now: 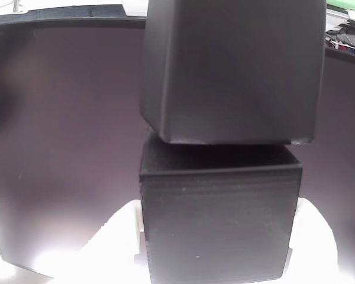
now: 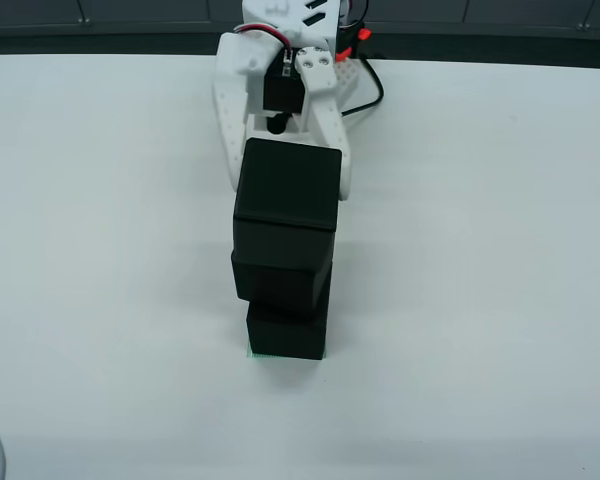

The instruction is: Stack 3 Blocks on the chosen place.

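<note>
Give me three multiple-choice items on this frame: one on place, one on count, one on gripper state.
1. Where does the bottom block sit?
A. on the green striped patch
B. on a black panel
C. in a tray

2. How many black blocks are in the column?
A. one
B. two
C. three

3. What is the gripper doing?
A. hanging open, clear of the stack
C. lying flat on the table
B. closed around the top block

Answers: 1 A, green edge shows under the block; 2 C, three cubes overlap in the overhead view; 3 B, white fingers flank the top block.
</note>
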Tool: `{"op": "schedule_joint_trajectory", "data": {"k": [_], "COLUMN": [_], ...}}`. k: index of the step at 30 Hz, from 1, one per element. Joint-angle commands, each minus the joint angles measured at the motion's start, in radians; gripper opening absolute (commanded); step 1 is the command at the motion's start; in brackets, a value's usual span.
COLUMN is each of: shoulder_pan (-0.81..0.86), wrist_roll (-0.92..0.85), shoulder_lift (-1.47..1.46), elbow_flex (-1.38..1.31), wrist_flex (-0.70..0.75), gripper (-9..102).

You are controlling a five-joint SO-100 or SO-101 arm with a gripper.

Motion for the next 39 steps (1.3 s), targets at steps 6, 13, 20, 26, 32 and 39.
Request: {"op": "schedule_joint_trajectory", "data": {"k": [6, 13, 20, 26, 32, 39], "shoulder_pan": [0.0, 0.011, 0.025, 0.034, 0.031, 0.017], "wrist_roll": [-0.008, -0.008, -0.008, -0.009, -0.009, 0.003], "shoulder_lift": [-0.003, -0.002, 0.002, 0.003, 0.037, 0.112], "elbow_flex": [0.005, 0.006, 0.009, 0.014, 0.017, 0.023], "wrist_flex": [-0.043, -0.061, -0.069, -0.075, -0.092, -0.04], "gripper": [22, 28, 30, 33, 34, 33]}}
